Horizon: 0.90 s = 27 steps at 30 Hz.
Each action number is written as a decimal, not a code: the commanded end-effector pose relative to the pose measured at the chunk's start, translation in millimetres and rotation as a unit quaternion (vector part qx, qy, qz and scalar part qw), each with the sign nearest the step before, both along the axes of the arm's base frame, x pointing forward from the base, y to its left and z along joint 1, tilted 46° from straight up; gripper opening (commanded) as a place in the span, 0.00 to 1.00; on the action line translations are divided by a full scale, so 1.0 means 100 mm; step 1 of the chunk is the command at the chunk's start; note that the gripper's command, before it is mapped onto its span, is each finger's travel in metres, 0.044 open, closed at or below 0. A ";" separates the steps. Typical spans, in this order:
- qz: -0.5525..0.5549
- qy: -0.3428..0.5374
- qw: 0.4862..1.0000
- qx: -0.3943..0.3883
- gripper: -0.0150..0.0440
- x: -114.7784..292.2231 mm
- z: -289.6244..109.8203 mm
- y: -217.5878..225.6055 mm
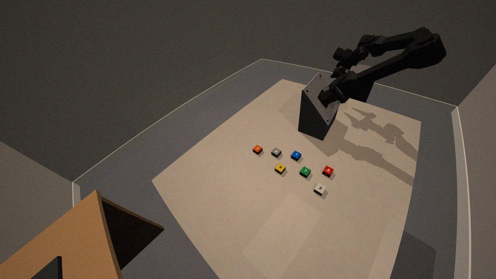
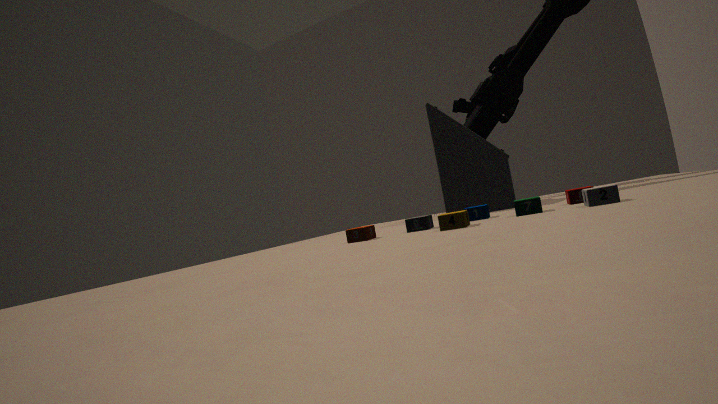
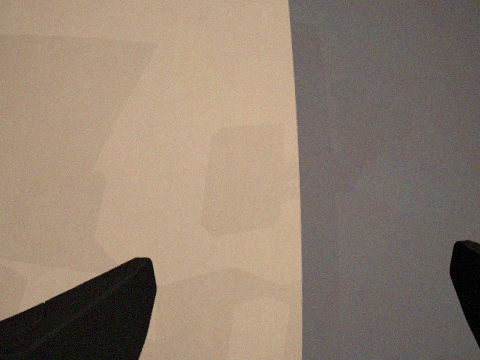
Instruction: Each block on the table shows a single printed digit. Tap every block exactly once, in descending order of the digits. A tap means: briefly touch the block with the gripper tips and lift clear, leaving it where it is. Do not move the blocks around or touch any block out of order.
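Observation:
Seven small digit blocks lie on the beige mat (image 1: 214,194) (image 2: 351,321) (image 3: 167,40). In the back row are an orange block (image 1: 257,149) (image 2: 360,233), a grey block (image 1: 276,152) (image 2: 418,223) and a blue block (image 1: 295,155) (image 2: 477,211) marked 1. In front of them are a yellow block (image 1: 280,168) (image 2: 453,220) marked 4, a green block (image 1: 305,171) (image 2: 527,206) marked 7 and a red block (image 1: 327,170) (image 2: 576,194). A white block (image 1: 319,188) (image 2: 601,195) marked 2 lies nearest. The other digits are too small to read. My gripper (image 1: 338,67) (image 3: 307,270) is open and empty, held high by the folded arm above the pedestal, far from all blocks. No block shows in the wrist view.
The arm stands on a dark slanted pedestal (image 1: 314,114) (image 2: 472,170) behind the blocks. A brown wedge-shaped box (image 1: 79,239) stands at the near left corner. A grey floor (image 1: 145,155) (image 3: 387,140) with low walls surrounds the mat.

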<state>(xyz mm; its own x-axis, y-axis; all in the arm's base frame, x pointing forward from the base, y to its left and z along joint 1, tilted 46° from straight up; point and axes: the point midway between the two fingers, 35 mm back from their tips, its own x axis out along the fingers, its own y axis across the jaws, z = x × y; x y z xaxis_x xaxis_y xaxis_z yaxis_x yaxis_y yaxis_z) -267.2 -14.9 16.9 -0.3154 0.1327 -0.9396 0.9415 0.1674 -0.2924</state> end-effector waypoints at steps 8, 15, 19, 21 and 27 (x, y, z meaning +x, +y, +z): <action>0.120 -0.062 0.990 -0.040 0.93 0.16 -0.14 -1.00; 0.236 -0.144 0.959 -0.054 0.93 0.75 -0.30 -1.94; 0.287 -0.198 0.936 -0.051 0.93 1.22 -0.41 -2.35; 0.311 -0.224 0.923 -0.044 0.93 1.49 -0.47 -2.52; 0.372 -0.300 0.879 -0.007 0.93 2.39 -0.64 -2.83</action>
<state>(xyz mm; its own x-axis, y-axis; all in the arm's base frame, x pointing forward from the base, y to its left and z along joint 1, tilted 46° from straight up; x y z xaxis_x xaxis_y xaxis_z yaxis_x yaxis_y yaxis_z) -66.9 -290.2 -39.9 0.1953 0.0303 -0.9803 0.6172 0.7729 0.1469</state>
